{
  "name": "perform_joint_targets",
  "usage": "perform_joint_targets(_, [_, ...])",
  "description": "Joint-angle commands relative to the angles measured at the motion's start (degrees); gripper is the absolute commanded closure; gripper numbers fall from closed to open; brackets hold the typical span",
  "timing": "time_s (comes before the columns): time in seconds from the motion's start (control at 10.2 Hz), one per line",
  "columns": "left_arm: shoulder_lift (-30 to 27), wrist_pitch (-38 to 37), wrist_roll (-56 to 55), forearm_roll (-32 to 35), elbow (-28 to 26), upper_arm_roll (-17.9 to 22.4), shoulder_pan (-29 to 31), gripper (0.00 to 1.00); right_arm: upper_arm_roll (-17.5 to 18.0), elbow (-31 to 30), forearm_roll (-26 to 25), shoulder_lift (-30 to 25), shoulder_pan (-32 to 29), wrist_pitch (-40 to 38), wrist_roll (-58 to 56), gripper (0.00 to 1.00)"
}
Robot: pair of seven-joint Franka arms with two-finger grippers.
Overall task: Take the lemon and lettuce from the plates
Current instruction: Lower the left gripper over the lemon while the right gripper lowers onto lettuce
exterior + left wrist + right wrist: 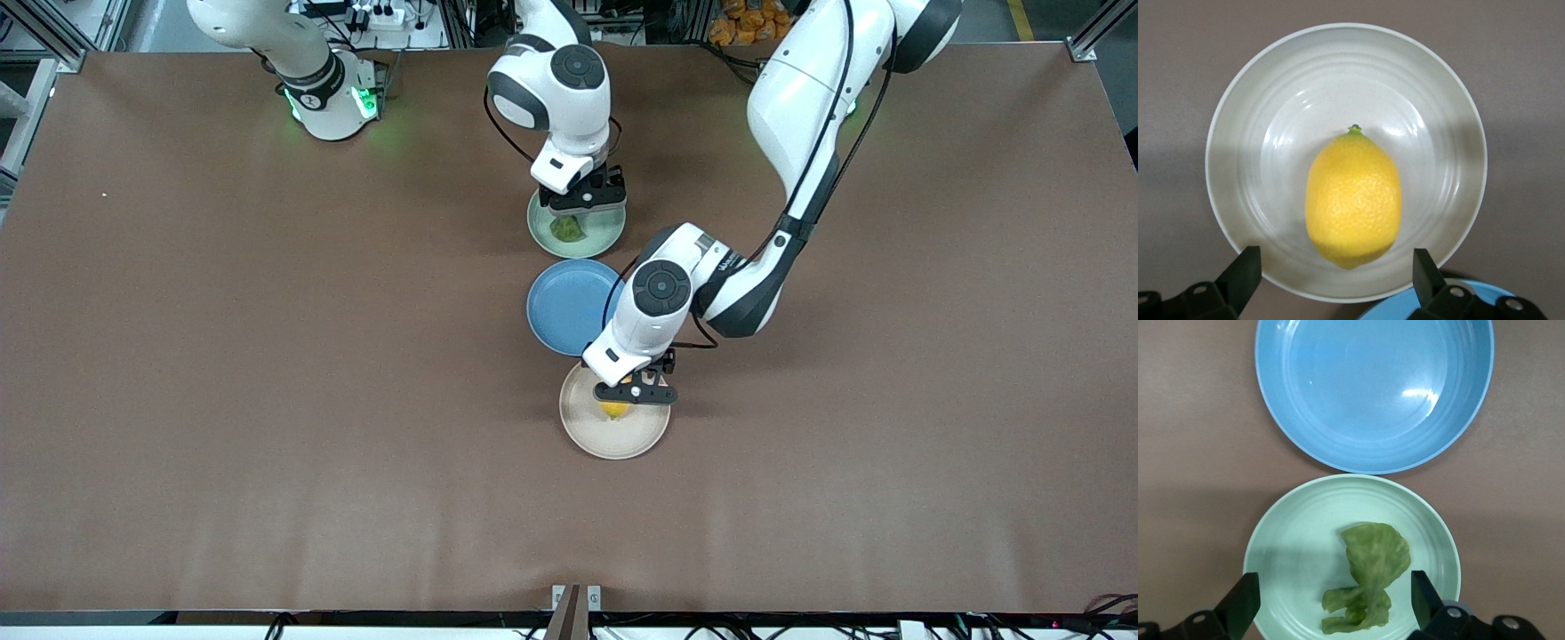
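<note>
1. The lemon (614, 410) is seen lying on the beige-cream plate (587, 436), which is the plate nearest the front camera; in the left wrist view the lemon (1353, 199) rests near the middle of that plate (1245, 167), its stem tip upward in the picture.
2. The left gripper (633, 394) is held over the beige-cream plate, directly above the lemon. Its fingers (1241, 273) are spread wide, one on each side of the fruit, and nothing is gripped.
3. The lettuce (568, 229) is found on the pale green plate (605, 236), the plate farthest from the front camera. In the right wrist view the crumpled leaf (1368, 583) lies inside the plate (1291, 540), near its centre.
4. The right gripper (582, 206) is positioned over the pale green plate, above the lettuce. Its fingers (1243, 600) are parted widely with the leaf between them, and nothing is held.
5. A blue plate (564, 307) is set between the two other plates, just beside each, and its bowl (1371, 387) is bare.
</note>
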Motion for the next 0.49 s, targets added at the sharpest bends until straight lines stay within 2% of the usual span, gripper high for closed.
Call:
perform_joint_targets(0.0, [1.24,1.05,0.03,1.32,1.42,0.57,-0.45,0.0,-0.49,-1.33,0.85,0.06,0.54,1.36,0.03,0.0])
perform_joint_targets(0.2, [1.5,2.99,-0.84,1.23,1.42,1.35,-0.45,0.0,-0.49,-5.09,0.76,0.33,0.54,7.21,-0.06,0.0])
perform_joint_targets(0.39, [2.38,4.83,-1.19,1.23,1.42,1.71,-0.71,0.0,-0.49,-5.73,0.76,0.85,0.88,8.66,0.2,0.0])
